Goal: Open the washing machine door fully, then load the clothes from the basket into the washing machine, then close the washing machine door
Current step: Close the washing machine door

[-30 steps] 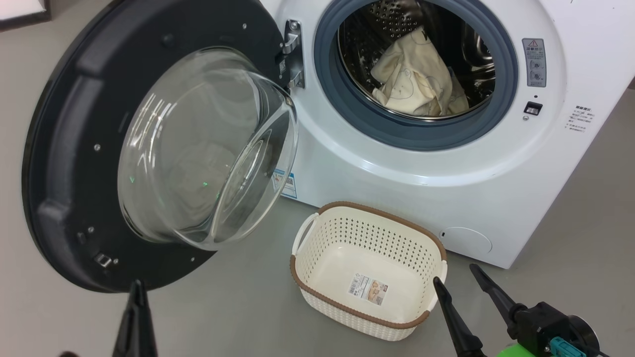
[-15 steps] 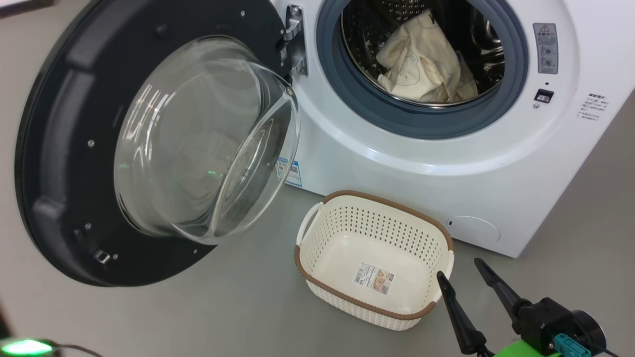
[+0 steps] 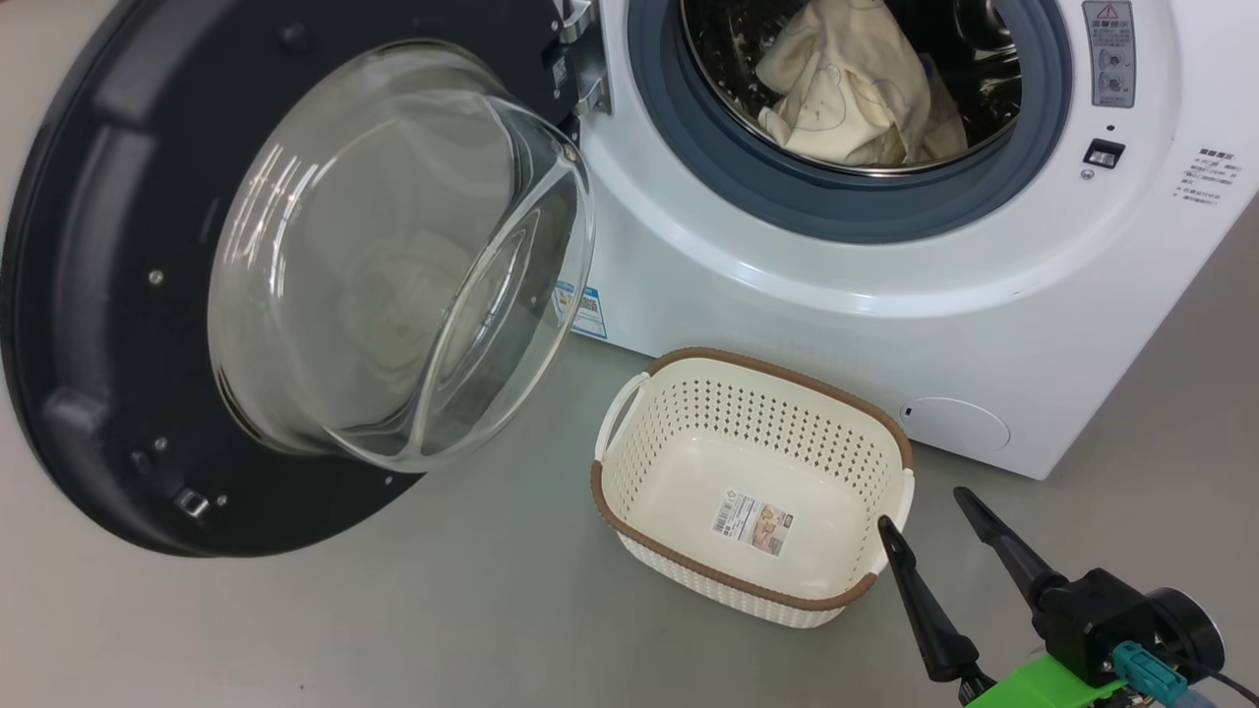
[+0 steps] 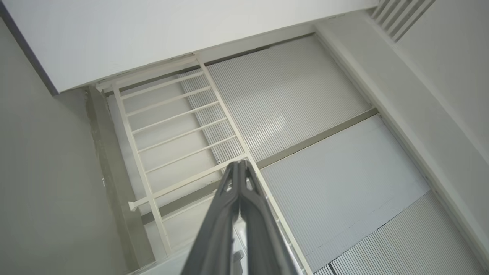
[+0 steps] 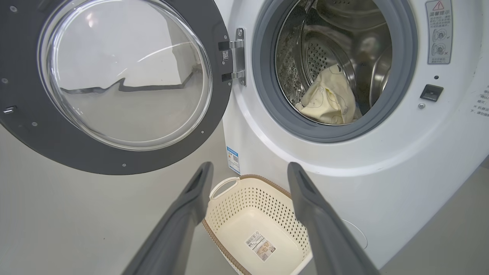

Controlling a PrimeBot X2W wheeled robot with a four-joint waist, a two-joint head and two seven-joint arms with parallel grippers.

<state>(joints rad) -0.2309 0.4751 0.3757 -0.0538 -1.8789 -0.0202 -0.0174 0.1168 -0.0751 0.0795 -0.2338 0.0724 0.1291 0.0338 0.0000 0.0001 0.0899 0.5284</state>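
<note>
The washing machine door (image 3: 108, 295) is hanging wide open; the clothes (image 3: 856, 88) are lying inside the washing machine (image 3: 787, 315). The basket (image 3: 777, 418) is sitting on the floor (image 3: 443, 610), showing a barcode sticker (image 3: 753, 522), its print possibly Chinese, too small to read. The right end effector (image 3: 924, 510) is hovering beside it, fingers spread; the left end effector (image 4: 240, 168) is facing ribbed panels (image 4: 290, 99), fingers pressed together

I am in a bare laundry space. A big white boxy front-loading washing machine (image 3: 787, 295) stands directly on a smooth plain grey floor (image 3: 443, 610), with a small cream-white perforated plastic basket (image 3: 767, 413) on that floor just in front of it. My left wrist view shows white railing bars (image 4: 168, 126) and pale ribbed panels (image 4: 290, 95).
</note>
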